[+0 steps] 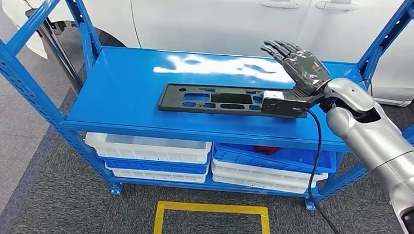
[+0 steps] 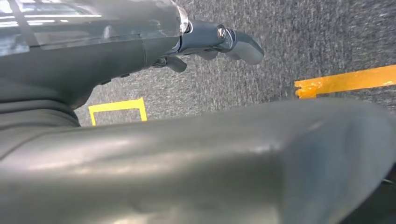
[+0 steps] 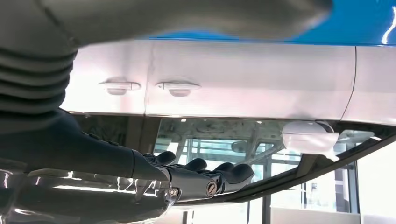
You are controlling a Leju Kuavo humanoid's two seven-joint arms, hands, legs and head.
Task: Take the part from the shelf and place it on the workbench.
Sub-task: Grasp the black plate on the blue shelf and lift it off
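Observation:
The part (image 1: 212, 97) is a long, flat black plastic panel with cut-outs. It lies on the top board of the blue shelf (image 1: 128, 87), right of the middle. My right hand (image 1: 297, 62) hovers above the board just past the part's right end, fingers stretched out and apart, holding nothing. The right wrist view shows those fingers (image 3: 210, 179) extended toward the white car. My left hand (image 2: 140, 37) hangs over the grey carpet with a finger (image 2: 243, 44) sticking out and nothing in it.
A white car (image 1: 214, 10) stands close behind the shelf. Blue uprights (image 1: 16, 72) and braces (image 1: 393, 31) flank the top board. Below it sit white bins (image 1: 148, 146) and blue bins (image 1: 275, 157), one with a red item (image 1: 267, 150). A yellow square (image 1: 212, 208) marks the floor.

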